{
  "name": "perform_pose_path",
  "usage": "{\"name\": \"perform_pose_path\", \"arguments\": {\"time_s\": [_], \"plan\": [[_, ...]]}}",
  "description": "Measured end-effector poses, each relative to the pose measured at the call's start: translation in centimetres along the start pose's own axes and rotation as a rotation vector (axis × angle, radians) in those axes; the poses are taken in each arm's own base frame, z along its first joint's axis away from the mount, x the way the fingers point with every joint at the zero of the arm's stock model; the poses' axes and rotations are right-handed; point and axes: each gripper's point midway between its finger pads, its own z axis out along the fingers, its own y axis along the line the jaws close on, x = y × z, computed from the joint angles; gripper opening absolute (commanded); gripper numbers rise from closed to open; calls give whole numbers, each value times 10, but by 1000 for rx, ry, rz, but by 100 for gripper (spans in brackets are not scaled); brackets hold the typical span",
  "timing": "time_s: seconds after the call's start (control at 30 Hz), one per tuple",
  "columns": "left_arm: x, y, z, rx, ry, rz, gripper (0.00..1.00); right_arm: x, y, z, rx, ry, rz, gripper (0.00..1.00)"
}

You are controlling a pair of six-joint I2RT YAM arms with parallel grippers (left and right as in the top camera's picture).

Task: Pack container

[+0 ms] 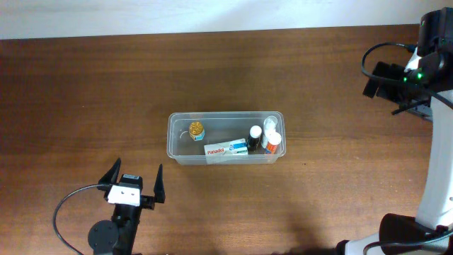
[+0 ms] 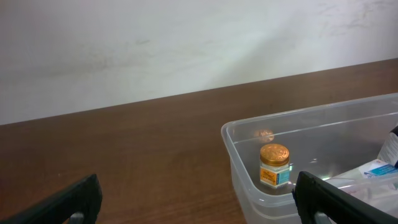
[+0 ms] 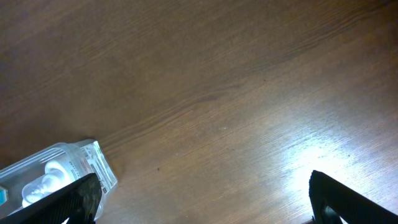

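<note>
Clear rectangular plastic container (image 1: pixel 212 115) sits on the brown wooden worktop (image 1: pixel 85 92), just ahead and right of the left fingers (image 1: pixel 138 166), not touching. Inside: gold-lidded small jar (image 1: pixel 197 130), white Panadol box (image 1: pixel 226 149). Left fingers spread apart, empty. Right fingers (image 3: pixel 202 186) spread apart, empty, well away.

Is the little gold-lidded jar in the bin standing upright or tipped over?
Upright. The small jar with the gold lid stands on its base inside the clear rectangular plastic container, lid uppermost.
</note>
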Motion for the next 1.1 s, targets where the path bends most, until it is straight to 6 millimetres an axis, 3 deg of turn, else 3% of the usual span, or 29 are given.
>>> {"name": "perform_pose_path", "arguments": {"time_s": [0.53,0.7,0.87,0.97,1.1], "plan": [[0,0,0,0,0,0,99,0,0,0,0,0,0,98],[0,0,0,0,0,0,99,-2,13,-7,-14,-40,-38,98],[0,0,0,0,0,0,99,-5,55,-48,-111,-222,-165,98],[0,0,0,0,0,0,99,4,77,-82,-182,-326,-277,98],[0,0,0,0,0,0,99,21,92,-119,-256,-424,-387,98]]}}
